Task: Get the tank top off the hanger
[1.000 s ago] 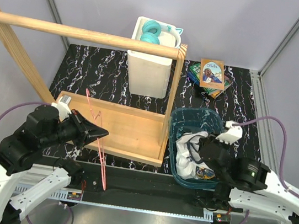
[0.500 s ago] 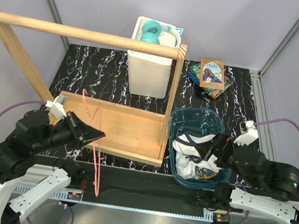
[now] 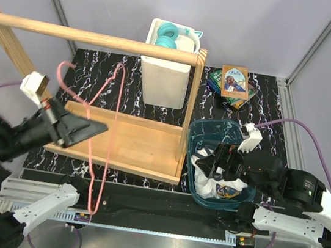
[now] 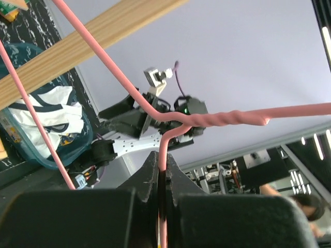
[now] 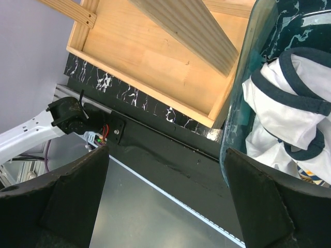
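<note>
Two grippers, one bare hanger, tank top binned.
The hanger (image 4: 227,118) is pinched in the clenched left gripper (image 4: 163,168), raised by the wooden rack (image 3: 97,36). The tank top (image 5: 289,98) is crumpled in the teal bin (image 5: 242,77) at the right, beneath the spread, empty right gripper (image 5: 165,173). A black marbled tabletop (image 3: 265,113) is enclosed by pale lilac walls (image 3: 260,20).

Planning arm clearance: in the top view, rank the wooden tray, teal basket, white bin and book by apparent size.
1. wooden tray
2. teal basket, partly covered by the right arm
3. white bin, close to the basket; it stands taller, nearer the camera, so unsure
4. book
</note>
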